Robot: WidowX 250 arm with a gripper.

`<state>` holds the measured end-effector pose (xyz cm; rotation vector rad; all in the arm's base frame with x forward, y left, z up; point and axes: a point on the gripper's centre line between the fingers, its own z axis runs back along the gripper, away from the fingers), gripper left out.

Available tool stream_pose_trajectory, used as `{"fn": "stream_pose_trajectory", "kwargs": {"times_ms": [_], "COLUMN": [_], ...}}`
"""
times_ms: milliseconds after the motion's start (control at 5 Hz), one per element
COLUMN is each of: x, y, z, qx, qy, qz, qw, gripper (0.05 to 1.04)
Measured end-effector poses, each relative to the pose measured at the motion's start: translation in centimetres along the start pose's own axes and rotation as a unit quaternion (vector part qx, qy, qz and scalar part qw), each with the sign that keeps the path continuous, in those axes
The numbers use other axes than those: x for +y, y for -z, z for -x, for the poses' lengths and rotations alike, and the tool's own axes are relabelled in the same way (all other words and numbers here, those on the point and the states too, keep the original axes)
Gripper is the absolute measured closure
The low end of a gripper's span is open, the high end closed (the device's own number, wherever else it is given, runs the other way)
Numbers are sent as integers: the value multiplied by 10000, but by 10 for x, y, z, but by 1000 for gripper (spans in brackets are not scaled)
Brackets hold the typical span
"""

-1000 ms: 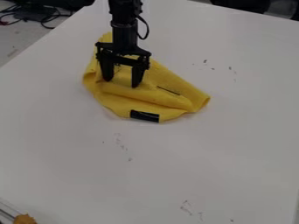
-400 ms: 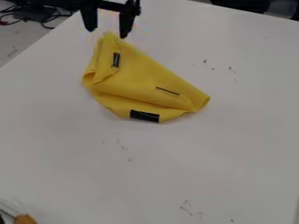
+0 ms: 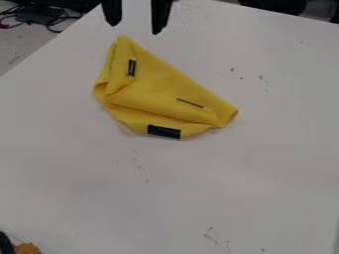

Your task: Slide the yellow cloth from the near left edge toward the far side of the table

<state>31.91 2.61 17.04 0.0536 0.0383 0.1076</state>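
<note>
Pincer (image 3: pixel 136 26) hangs at the camera view's top edge. I have it wide, two dark fingers well apart, nothing between them. Cloth (image 3: pixel 162 87), yellow, lies near my fingertips on the side toward the camera; I am not touching it. It is crumpled, its narrow peak pointing up at my pincer, the broad folded part farther from me. Three dark strips on it: a short upright one (image 3: pixel 132 68) nearest my pincer, a thin slanting one (image 3: pixel 190 102) farther out, a thick one (image 3: pixel 163 131) at the edge farthest from me.

Table (image 3: pixel 265 163) is white and spreads under the cloth and out past it, with small dark smudges. Well apart from my pincer, at the view's bottom left corner, I note an orange-brown lump (image 3: pixel 28 248) beside a dark object (image 3: pixel 5 243). Left of my pincer in the view, past the table edge: cables (image 3: pixel 41 21).
</note>
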Motion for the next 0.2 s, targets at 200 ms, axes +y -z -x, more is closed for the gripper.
{"fn": "stream_pose_trajectory", "kwargs": {"times_ms": [200], "x": [-19], "y": [-10], "z": [27], "qx": [13], "qy": [-91], "qz": [55], "qw": [9999], "gripper": [83]}}
